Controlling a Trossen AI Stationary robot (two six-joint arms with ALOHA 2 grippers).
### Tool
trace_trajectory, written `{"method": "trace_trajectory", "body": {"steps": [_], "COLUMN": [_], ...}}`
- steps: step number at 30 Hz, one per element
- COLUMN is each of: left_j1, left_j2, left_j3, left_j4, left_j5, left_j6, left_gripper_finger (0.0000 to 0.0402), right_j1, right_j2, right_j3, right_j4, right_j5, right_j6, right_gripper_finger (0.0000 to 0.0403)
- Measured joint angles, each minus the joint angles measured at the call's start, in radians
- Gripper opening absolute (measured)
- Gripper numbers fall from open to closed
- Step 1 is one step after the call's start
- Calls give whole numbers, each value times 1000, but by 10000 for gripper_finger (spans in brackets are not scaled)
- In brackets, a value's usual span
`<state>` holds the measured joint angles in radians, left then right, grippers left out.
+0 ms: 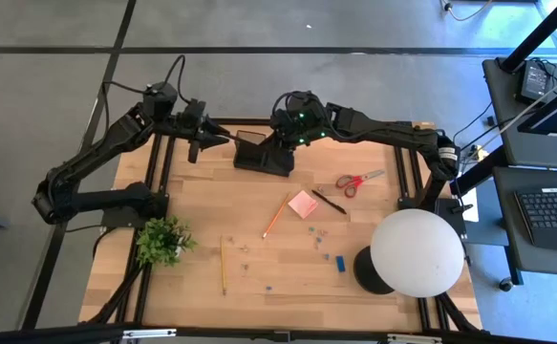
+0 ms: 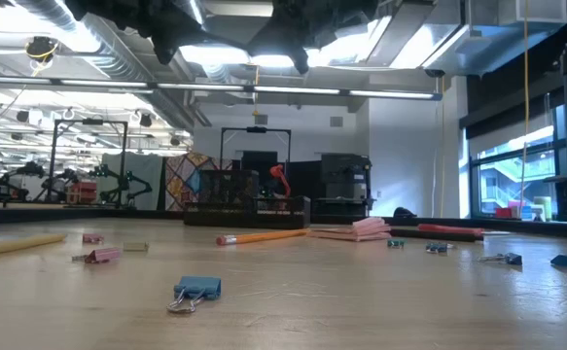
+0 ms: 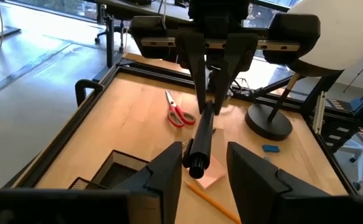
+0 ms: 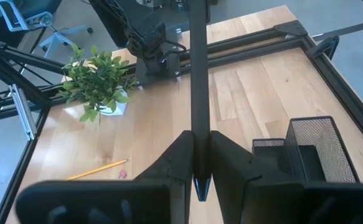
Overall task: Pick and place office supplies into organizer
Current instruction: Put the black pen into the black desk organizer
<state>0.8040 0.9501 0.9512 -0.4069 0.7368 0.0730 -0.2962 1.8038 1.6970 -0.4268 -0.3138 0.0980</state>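
- I have a black pen [image 4: 198, 93] up in the air above the far edge of the table, near the organizer [image 1: 262, 153], and it spans both arms.
- The right gripper [image 4: 198, 163] is pressed together on one end of the pen; my right wrist view shows the shaft pinched tight between the two fingers, tip poking out below.
- The left gripper [image 3: 200, 171] sits around the other end, but its fingers stand a little apart from the shaft in the left wrist view, so I read it as loose rather than pinching.
- I judge this as a hand-over or a straightening of the pen between the arms, just beside the organizer's mesh cup.
- Next I need one gripper alone to carry the pen, stand it upright over the taller cup and let it drop in; the other must let go cleanly first.
- Left on the table: scissors [image 1: 358, 181], pink note pad [image 1: 303, 204], another pen [image 1: 329, 202], two pencils [image 1: 275, 217], a small blue block [image 1: 339, 262] and scattered clips [image 2: 195, 291].
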Motion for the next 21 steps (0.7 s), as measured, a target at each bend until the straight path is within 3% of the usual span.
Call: {"method": "trace_trajectory", "body": {"steps": [21], "left_j1": [0], "left_j2": [0], "left_j3": [0], "left_j4": [3], "left_j5": [-2], "left_j6": [1], "left_gripper_finger": [108], "right_j1": [0], "right_j2": [0], "right_j3": [0], "right_j4": [-5], "right_j5": [0], "right_j6": [0], "right_gripper_finger": [49]}}
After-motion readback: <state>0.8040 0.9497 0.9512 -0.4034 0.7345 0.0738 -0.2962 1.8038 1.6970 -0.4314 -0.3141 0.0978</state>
